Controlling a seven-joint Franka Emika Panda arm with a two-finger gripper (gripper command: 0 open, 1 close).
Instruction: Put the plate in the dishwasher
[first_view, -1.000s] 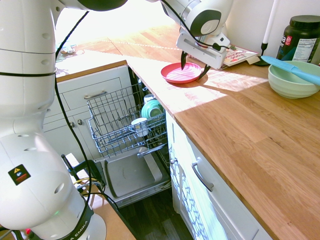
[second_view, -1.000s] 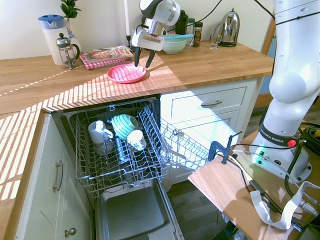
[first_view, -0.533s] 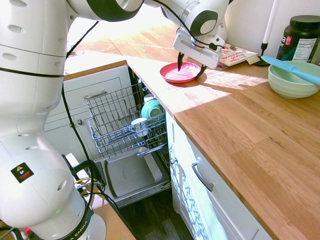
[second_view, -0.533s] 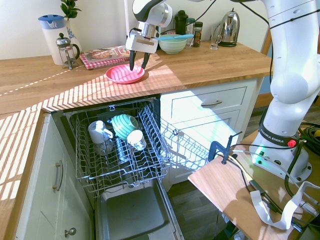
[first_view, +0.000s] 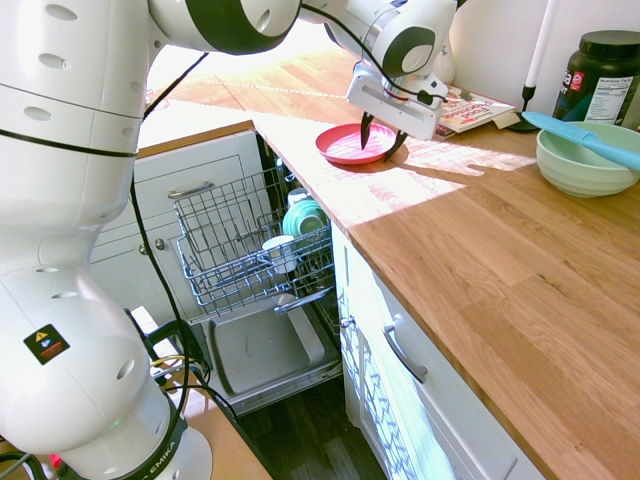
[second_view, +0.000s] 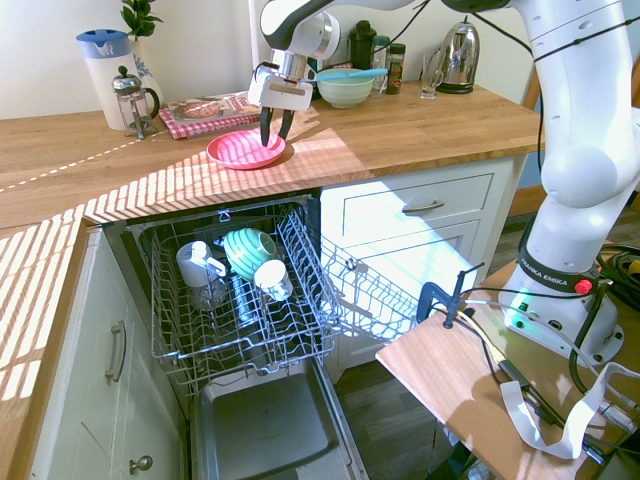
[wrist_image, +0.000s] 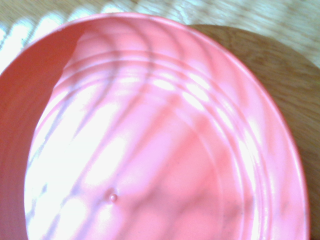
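Note:
The pink-red plate (first_view: 350, 145) (second_view: 240, 151) lies flat on the wooden counter, just above the open dishwasher (first_view: 250, 250) (second_view: 240, 300). My gripper (first_view: 379, 138) (second_view: 274, 128) points down at the plate's right edge. One finger stands inside the rim and the other just outside it. A gap still shows between the fingers, so the gripper is open. The plate (wrist_image: 160, 135) fills the wrist view and rests on the wood. The dishwasher's grey wire rack is pulled out over the lowered door panel (second_view: 265, 430).
The rack holds a teal dish (second_view: 248, 248) and white mugs (second_view: 198, 265). On the counter are a pale green bowl (first_view: 585, 165) (second_view: 348, 92) with a blue spatula, a magazine (second_view: 210, 107), a French press (second_view: 135, 100), a dark jar (first_view: 605, 75) and a kettle (second_view: 458, 45).
The gripper has shifted left along the counter and its fingers have drawn closer together over the plate's rim. The plate has slid slightly left with it.

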